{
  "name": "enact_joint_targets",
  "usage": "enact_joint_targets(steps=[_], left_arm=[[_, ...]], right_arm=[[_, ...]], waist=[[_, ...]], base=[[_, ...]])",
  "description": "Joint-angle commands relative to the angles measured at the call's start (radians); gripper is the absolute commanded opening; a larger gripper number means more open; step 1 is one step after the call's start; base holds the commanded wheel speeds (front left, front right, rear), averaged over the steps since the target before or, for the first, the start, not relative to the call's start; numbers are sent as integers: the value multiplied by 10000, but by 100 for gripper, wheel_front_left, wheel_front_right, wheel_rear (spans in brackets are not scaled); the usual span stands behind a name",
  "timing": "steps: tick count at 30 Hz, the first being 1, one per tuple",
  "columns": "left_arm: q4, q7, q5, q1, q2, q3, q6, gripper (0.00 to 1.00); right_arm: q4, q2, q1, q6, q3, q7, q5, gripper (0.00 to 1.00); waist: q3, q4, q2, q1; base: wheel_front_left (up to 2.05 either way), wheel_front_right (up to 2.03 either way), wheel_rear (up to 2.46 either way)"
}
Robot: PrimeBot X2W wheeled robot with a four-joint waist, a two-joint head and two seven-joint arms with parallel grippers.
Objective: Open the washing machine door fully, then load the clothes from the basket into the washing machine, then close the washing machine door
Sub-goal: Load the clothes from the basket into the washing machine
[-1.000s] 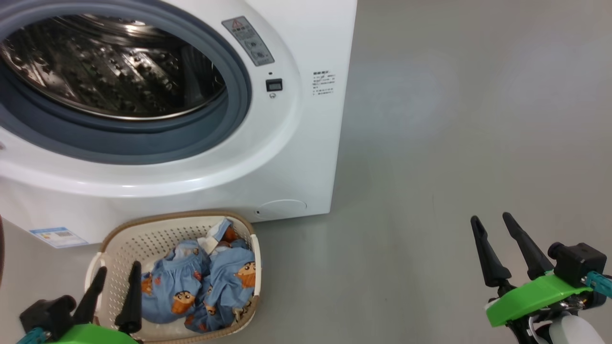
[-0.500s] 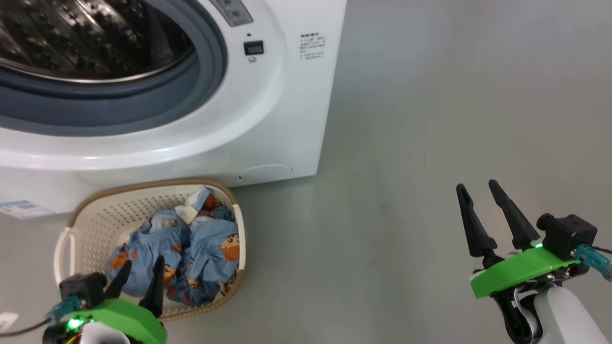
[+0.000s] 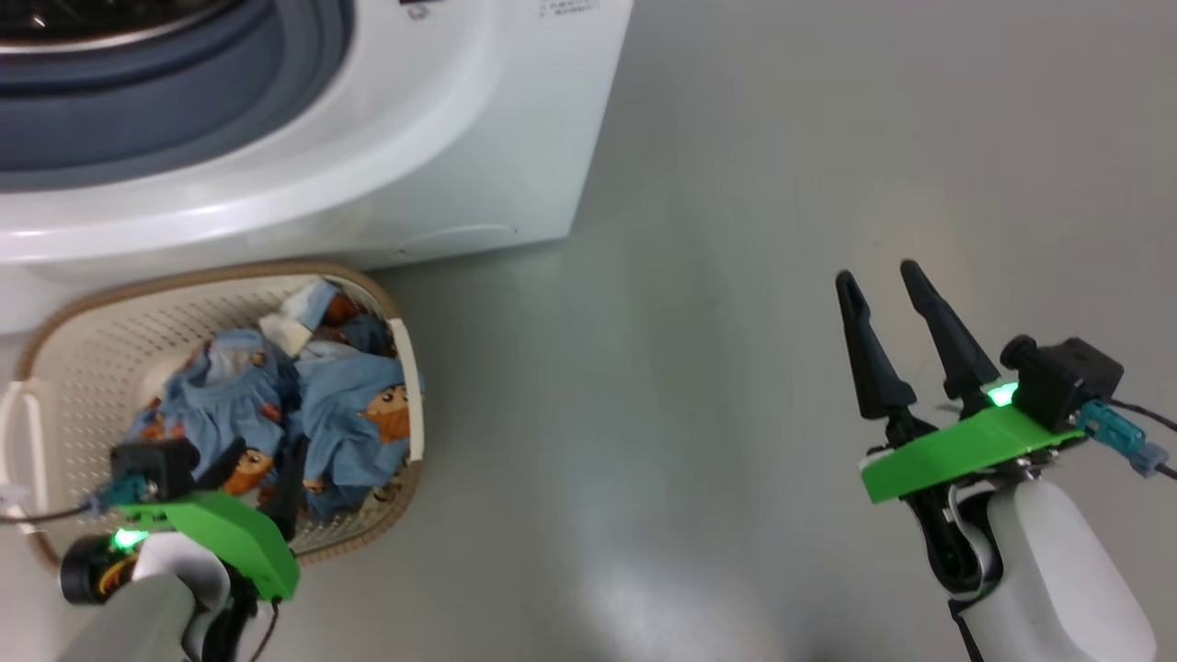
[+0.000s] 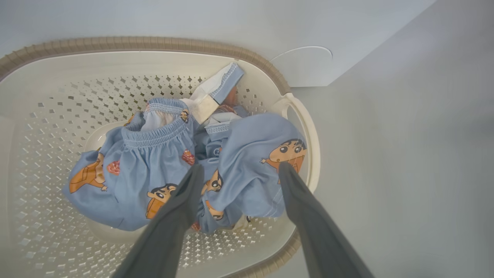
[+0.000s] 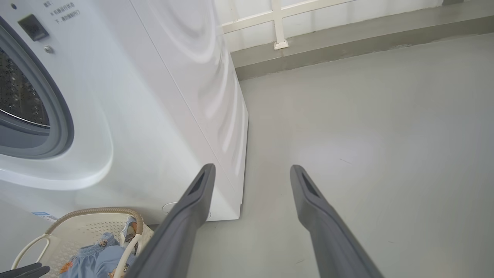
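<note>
Looking down on a small cream plastic basket [image 3: 83,368], rounded-rectangular, its walls pierced with rows of little holes, its rim banded in a brown woven-look strip, with a loop handle at each short side. Inside the basket lie the clothes [image 3: 340,414]: soft, crumpled light-blue garments with gathered elastic edges, printed with orange-and-black cartoon boys. A flap of pale cream lining is turned up at the far side. They are heaped toward the basket's right half, leaving bare perforated bottom on its left.

Just behind the basket stands the washing machine [image 3: 414,138], a smooth glossy white box with a broad curved front. A grey rubber gasket [image 3: 138,119] rings its opening, and the right wrist view shows a slice of perforated steel drum [image 5: 19,96] inside. To the basket's right spreads plain matte grey floor [image 3: 690,276].

The left gripper [image 3: 268,450] hangs over the basket's near side, its two long dark fingers well apart above the blue fabric, holding nothing; whether the tips touch the cloth cannot be told. The right gripper [image 3: 877,272] hovers over the floor well to the basket's right, fingers apart and empty.
</note>
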Motion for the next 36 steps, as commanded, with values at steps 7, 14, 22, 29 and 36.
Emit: enact_joint_targets(steps=[7, 14, 22, 29, 36], left_arm=[[672, -59, -919, -1312, 846, -907, -23, 100], [1106, 145, -1730, -2189, 1293, -1685, -23, 100], [1220, 621, -2623, -2683, 1610, -2250, -23, 100], [508, 1037, -3591, -2928, 2037, -2898, -23, 100], [168, 1105, -4269, -3166, 2361, -3576, -23, 14]], right_arm=[[-403, 296, -604, 16, 345, -120, -173, 100], [-535, 482, -997, 16, 443, -120, -222, 100], [-635, 610, -1244, 16, 485, -120, -250, 100], [-658, 700, -1361, 16, 502, -120, -258, 100], [-653, 774, -1453, 16, 514, -120, -263, 100]], waist=[[1711, -705, -1, 0], [2442, -926, -1, 0], [2897, -1040, -1, 0], [3116, -1093, -1, 0], [3220, -1129, -1, 0]], base=[[0, 0, 0], [0, 0, 0], [0, 0, 0], [0, 0, 0], [0, 0, 0]])
